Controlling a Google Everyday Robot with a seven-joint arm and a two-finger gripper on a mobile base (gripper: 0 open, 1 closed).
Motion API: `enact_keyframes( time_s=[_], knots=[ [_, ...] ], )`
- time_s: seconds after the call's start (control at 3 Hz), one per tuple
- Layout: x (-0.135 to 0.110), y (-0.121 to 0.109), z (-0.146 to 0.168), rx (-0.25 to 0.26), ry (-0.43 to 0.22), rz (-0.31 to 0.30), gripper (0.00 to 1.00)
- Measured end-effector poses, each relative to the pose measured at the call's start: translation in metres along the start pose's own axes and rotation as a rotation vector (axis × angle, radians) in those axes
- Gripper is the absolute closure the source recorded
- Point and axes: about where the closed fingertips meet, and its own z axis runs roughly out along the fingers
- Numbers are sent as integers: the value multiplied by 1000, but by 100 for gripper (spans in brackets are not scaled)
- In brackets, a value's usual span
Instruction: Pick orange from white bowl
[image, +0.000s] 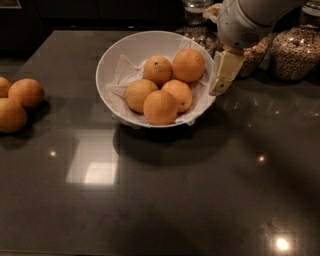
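The white bowl (111, 60) stands at the back middle of the dark counter, lined with crumpled white paper and holding several oranges. The orange (188, 65), deep-coloured and the largest, lies at the bowl's back right. A smaller orange with a dark stem dot (157, 69) lies to its left, and a paler one (139, 94) in front of that. My gripper (224, 75) hangs just outside the bowl's right rim, pointing down, level with the orange and a short way to its right. It holds nothing that I can see.
Three loose oranges (26, 92) lie at the counter's left edge. Glass jars of grains (295, 52) stand at the back right, behind my arm (245, 22). Lamp glare spots the dark counter (165, 200) in front.
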Motion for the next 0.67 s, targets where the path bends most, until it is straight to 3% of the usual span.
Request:
enact_keyframes(
  time_s=[0.67],
  knots=[
    [0,-21,18,19,-36,-48,5]
  ],
)
